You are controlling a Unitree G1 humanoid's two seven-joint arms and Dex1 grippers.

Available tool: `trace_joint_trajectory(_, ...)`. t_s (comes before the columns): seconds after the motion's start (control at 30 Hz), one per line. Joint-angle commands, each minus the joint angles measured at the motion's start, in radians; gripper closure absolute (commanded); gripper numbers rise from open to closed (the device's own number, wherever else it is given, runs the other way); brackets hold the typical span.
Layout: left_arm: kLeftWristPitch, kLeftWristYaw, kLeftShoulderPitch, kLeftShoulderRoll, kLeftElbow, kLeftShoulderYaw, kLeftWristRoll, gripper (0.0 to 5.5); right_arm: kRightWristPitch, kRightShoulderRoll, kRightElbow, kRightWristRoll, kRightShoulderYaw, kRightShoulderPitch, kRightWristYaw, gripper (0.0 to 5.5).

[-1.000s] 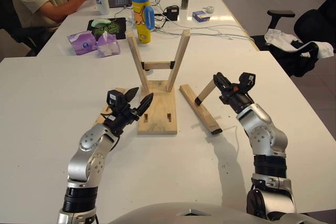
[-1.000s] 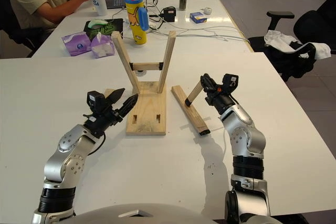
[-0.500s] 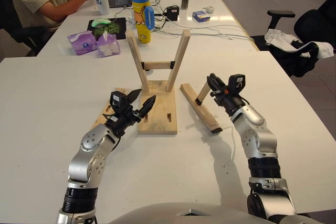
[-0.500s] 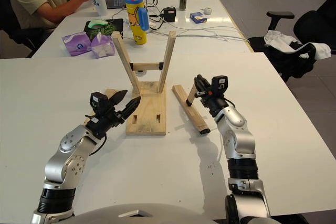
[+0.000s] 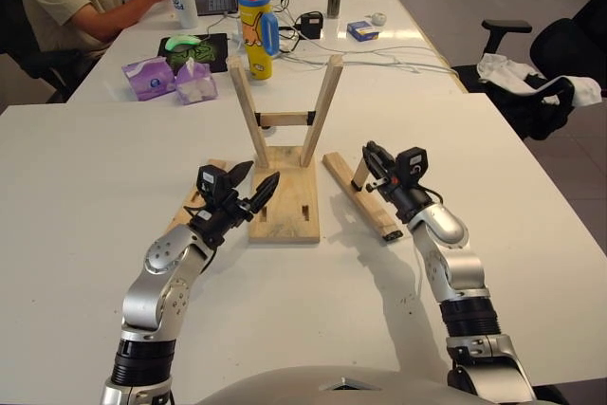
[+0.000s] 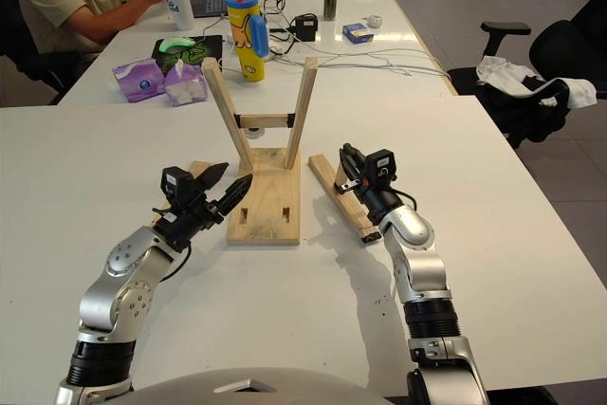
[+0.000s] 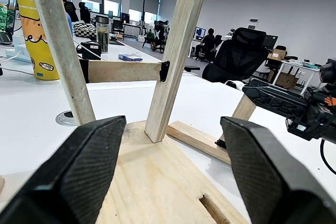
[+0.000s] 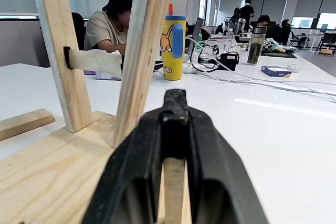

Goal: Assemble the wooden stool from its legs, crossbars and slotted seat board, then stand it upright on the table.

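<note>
The slotted seat board (image 5: pixel 285 198) lies flat on the white table. Two legs (image 5: pixel 322 106) joined by a crossbar (image 5: pixel 285 119) stand upright in its far slots. To the right lies a loose leg (image 5: pixel 365 201) with a short crossbar (image 5: pixel 360 175) rising from it. My right gripper (image 5: pixel 372 160) is shut on that crossbar's upper end; in the right wrist view the wood (image 8: pixel 173 182) sits between the closed fingers. My left gripper (image 5: pixel 256 177) hovers open over the board's left edge, above another wooden piece (image 5: pixel 193 204).
A yellow cup (image 5: pixel 256 30), purple tissue packs (image 5: pixel 147 76) and cables (image 5: pixel 379 54) sit on the table behind the stool. An office chair (image 5: pixel 550 73) stands off the right edge. The near table surface is bare.
My right gripper has moved left and down toward the seat board, keeping hold of the crossbar, which now stands steeper. The left gripper has barely shifted.
</note>
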Motion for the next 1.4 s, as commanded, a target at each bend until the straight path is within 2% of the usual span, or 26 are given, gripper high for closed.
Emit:
trace_joint_trajectory(0.03,0.002,0.005,-0.002,0.004,0.011,0.006,0.011,2.16,0.112,0.008,-0.068,0.036,-0.021,0.011,-0.017,4.29)
trace_joint_trajectory(0.17,0.005,0.007,-0.005,0.003,0.016,0.008,0.010,2.16,0.216,0.010,-0.181,0.078,-0.040,-0.079,-0.039,3.66)
trace_joint_trajectory(0.37,-0.008,0.006,-0.013,-0.009,0.031,-0.001,0.015,2.16,0.338,-0.008,-0.269,0.117,-0.082,-0.261,-0.085,3.66)
trace_joint_trajectory(0.53,-0.019,0.003,-0.029,-0.016,0.049,-0.007,0.020,2.16,0.318,0.001,-0.204,0.091,-0.086,-0.396,-0.107,3.66)
trace_joint_trajectory(0.77,-0.029,-0.001,-0.050,-0.024,0.070,-0.010,0.027,2.16,0.251,0.011,-0.104,0.060,-0.085,-0.443,-0.096,3.66)
trace_joint_trajectory(1.07,-0.023,0.008,-0.044,-0.030,0.049,0.006,0.015,2.16,0.199,0.039,-0.055,0.042,-0.063,-0.445,-0.093,3.66)
trace_joint_trajectory(1.23,-0.019,0.008,-0.046,-0.031,0.049,0.006,0.015,2.16,0.235,0.055,0.196,-0.066,0.029,-0.273,-0.108,3.66)
trace_joint_trajectory(1.3,-0.016,0.002,-0.048,-0.028,0.053,0.006,0.011,2.16,0.223,0.071,0.222,-0.080,0.037,-0.207,-0.122,3.66)
trace_joint_trajectory(1.4,-0.011,0.003,-0.041,-0.025,0.045,0.013,0.009,2.16,0.212,0.074,0.222,-0.094,0.048,-0.213,-0.128,3.66)
